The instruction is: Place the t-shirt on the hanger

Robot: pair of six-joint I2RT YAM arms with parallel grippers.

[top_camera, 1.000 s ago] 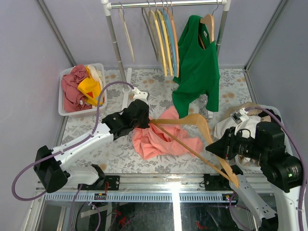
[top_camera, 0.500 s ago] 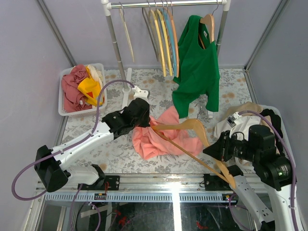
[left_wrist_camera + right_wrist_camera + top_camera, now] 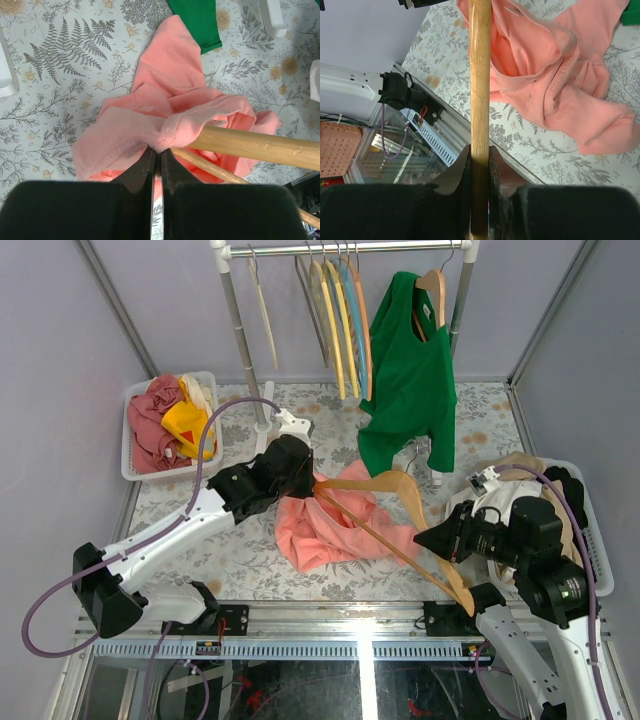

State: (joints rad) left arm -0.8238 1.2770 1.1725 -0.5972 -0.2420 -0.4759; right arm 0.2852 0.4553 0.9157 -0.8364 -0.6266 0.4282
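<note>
The salmon t-shirt point(image 3: 325, 530) lies bunched on the patterned table, mid-view. My left gripper point(image 3: 306, 483) is shut on a fold of its edge and holds that edge up; in the left wrist view the cloth point(image 3: 170, 100) is pinched at the gripper point(image 3: 156, 150). The wooden hanger point(image 3: 400, 487) slants from the shirt to my right gripper point(image 3: 432, 538), which is shut on one of its sloping shoulders. One end of the hanger point(image 3: 260, 147) goes into the raised opening of the shirt. In the right wrist view the hanger point(image 3: 480, 75) runs from the gripper point(image 3: 480, 150) into the shirt point(image 3: 545, 75).
A clothes rack point(image 3: 238, 320) stands at the back with several thin hangers point(image 3: 340, 310) and a green shirt point(image 3: 410, 380). A white basket point(image 3: 132, 440) with red and yellow clothes sits at the left. Another basket point(image 3: 590, 540) with pale clothes is behind the right arm.
My right gripper has carried the hanger left and toward the back, pushing its end further into the shirt. My left gripper has raised the shirt edge slightly toward the back.
</note>
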